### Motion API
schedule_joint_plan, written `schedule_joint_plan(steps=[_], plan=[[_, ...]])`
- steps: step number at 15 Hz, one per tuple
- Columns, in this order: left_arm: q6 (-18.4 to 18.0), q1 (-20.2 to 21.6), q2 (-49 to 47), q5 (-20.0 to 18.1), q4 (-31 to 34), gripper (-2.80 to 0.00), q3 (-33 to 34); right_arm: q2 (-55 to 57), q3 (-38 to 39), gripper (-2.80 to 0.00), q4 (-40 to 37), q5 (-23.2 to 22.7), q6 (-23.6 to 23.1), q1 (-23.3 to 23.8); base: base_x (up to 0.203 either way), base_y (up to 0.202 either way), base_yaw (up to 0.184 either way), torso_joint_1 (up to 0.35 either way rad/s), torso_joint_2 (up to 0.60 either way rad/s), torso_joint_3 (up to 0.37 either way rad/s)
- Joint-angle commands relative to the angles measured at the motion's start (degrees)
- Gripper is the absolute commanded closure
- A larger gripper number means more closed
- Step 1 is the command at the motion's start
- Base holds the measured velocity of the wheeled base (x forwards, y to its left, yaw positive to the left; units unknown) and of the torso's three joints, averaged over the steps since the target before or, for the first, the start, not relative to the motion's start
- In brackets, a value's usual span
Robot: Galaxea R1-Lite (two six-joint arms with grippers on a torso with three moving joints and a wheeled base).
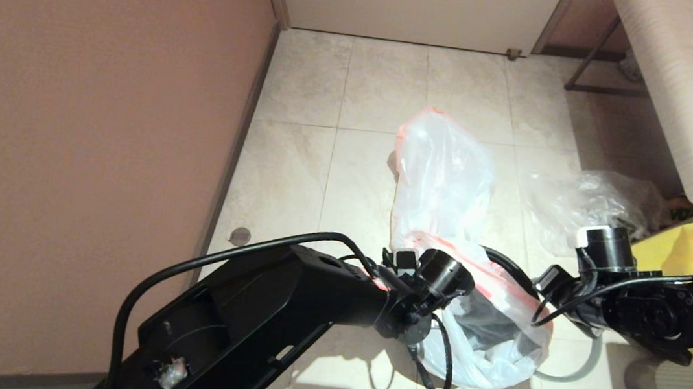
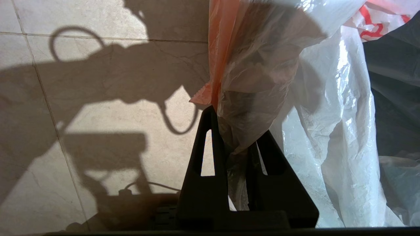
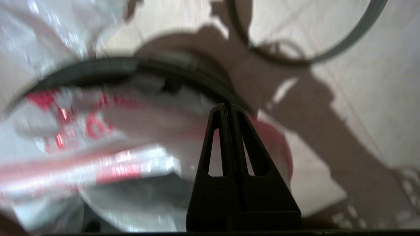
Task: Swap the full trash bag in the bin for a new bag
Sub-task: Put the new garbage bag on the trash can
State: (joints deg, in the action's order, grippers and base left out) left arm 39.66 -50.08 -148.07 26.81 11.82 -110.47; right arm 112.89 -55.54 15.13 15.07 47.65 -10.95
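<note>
A: What was seen of the room?
B: A floor (image 1: 299, 150) of pale square tiles was seen, bounded on the robot's left by a brown wall (image 1: 78, 144) and at the far end by a light door (image 1: 414, 0). A light-topped table (image 1: 679, 82) was placed far right, with a clear plastic bag (image 1: 587, 202) and a yellow tote (image 1: 692, 250) on the floor near it.

A: Where were the task's things found?
B: The bin (image 1: 488, 321) was found low in the middle, draped in the new bag (image 1: 498, 355). The full trash bag (image 1: 446, 180) was stood upright just beyond it, touching it. The grey ring (image 1: 585, 365) was laid flat on the tiles beside the bin, to the right.

A: How were the 2 arms posed?
B: The left arm was stretched in from the lower left, its wrist bent down at the bin's near-left side. The right arm was reached in from the right edge, its wrist held above the bin's right side.

A: And the pincers?
B: In the left wrist view the left gripper (image 2: 234, 131) was seen narrowed on a bunched fold of the new bag (image 2: 331, 137). In the right wrist view the right gripper (image 3: 228, 108) was seen with fingers pressed together at the rim of the bin (image 3: 131, 64); whether film was pinched could not be told. Red print on the new bag outside its opening was shown there, which the head view hid behind the arms
</note>
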Motion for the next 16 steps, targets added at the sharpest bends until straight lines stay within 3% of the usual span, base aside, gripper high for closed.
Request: schedule_joint_plan(steps=[1,3,5,7,9,11,13,16], plan=[[0.2,0.0,0.0,0.2,0.0,0.0,0.0,-2.5,0.4,0.0,-5.7,-6.5,1.5,-1.3,0.0,0.0,0.0,0.0,0.0,0.0],[0.2,0.0,0.1,0.1,-0.8,0.0,0.4,-0.4,0.2,0.0,-6.4,-14.4,1.8,-2.4,0.0,0.0,0.0,0.0,0.0,0.0],[0.2,0.0,0.3,-0.1,-0.9,0.0,0.8,2.3,0.0,0.0,-1.9,-19.8,0.7,-2.5,0.0,0.0,0.0,0.0,0.0,0.0],[0.2,0.2,0.5,-0.3,-1.0,0.0,1.1,2.8,1.6,0.0,1.2,-22.4,-4.9,-1.7,0.0,0.0,0.0,0.0,0.0,0.0],[0.3,0.2,1.4,-1.1,-1.0,0.0,1.5,3.8,1.8,0.0,6.0,-22.3,-5.6,-1.1,0.0,0.0,0.0,0.0,0.0,0.0],[0.3,0.1,2.9,-3.3,-1.1,0.0,2.8,5.0,1.7,0.0,10.2,-20.8,-9.4,-1.1,0.0,0.0,0.0,0.0,0.0,0.0],[0.4,0.0,3.7,-4.1,-1.1,0.0,3.4,6.9,0.9,0.0,10.7,-15.1,-13.1,-1.9,0.0,0.0,0.0,0.0,0.0,0.0],[0.4,0.0,3.7,-4.1,-1.2,0.0,3.4,7.4,1.2,0.0,12.1,-14.0,-15.1,-2.3,0.0,0.0,0.0,0.0,0.0,0.0]])
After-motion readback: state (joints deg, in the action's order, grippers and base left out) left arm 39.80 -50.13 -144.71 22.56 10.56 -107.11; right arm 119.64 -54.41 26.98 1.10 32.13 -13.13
